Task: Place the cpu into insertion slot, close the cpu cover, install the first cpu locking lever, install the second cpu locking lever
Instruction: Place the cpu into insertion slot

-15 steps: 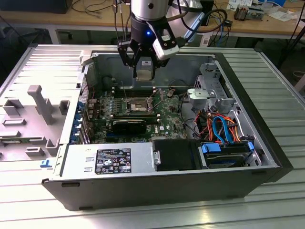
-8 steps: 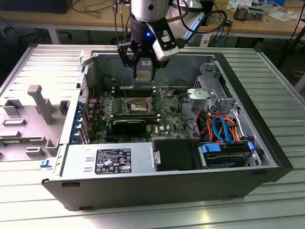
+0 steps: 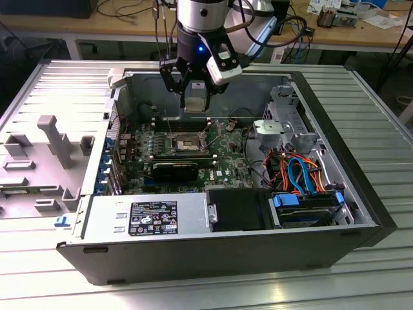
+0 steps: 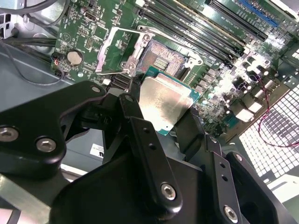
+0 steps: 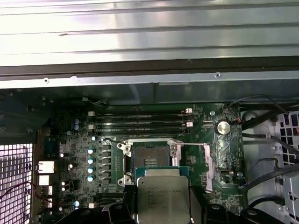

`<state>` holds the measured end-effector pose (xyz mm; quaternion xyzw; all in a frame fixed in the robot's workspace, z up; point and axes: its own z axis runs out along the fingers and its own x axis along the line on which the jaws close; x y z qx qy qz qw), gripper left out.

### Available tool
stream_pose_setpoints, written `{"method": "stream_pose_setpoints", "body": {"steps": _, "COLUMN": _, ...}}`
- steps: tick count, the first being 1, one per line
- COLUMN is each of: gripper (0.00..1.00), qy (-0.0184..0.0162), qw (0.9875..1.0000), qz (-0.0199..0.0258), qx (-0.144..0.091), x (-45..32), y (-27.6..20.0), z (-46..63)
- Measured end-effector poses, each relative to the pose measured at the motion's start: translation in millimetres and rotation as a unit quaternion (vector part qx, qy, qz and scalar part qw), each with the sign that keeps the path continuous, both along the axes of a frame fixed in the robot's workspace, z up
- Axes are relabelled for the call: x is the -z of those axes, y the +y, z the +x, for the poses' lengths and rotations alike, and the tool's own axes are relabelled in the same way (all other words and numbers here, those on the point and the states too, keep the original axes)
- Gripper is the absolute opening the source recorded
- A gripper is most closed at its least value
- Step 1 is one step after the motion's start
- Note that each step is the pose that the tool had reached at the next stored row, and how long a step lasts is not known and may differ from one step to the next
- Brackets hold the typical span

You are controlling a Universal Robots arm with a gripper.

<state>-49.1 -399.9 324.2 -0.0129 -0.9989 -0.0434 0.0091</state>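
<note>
place: I judge an electronics workshop or robot lab | below me: open computer case (image 3: 213, 258) lying flat on a ribbed metal table (image 3: 381, 129) | inside: green circuit board (image 3: 222, 165), coloured wires (image 3: 297, 171) | over it: my gripper (image 3: 195, 103) | beside: grey plastic holder tray (image 3: 39, 155) | behind: wooden workbench (image 3: 129, 26) with loose cables (image 3: 293, 29)

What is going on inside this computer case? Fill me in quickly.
A robot arm's gripper hangs over the open computer case, holding the cpu between its fingers. The cpu is above the green board, close to the insertion slot but not yet in it. The slot is empty, and the cpu cover is swung open beside it.
</note>
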Motion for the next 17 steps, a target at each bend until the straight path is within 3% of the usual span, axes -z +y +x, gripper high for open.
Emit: {"method": "stream_pose_setpoints", "body": {"steps": 17, "gripper": 0.55, "qy": 0.0, "qw": 1.0, "qz": -0.0005, "qx": 0.0, "x": 10.2, "y": -5.7, "z": -0.5}}
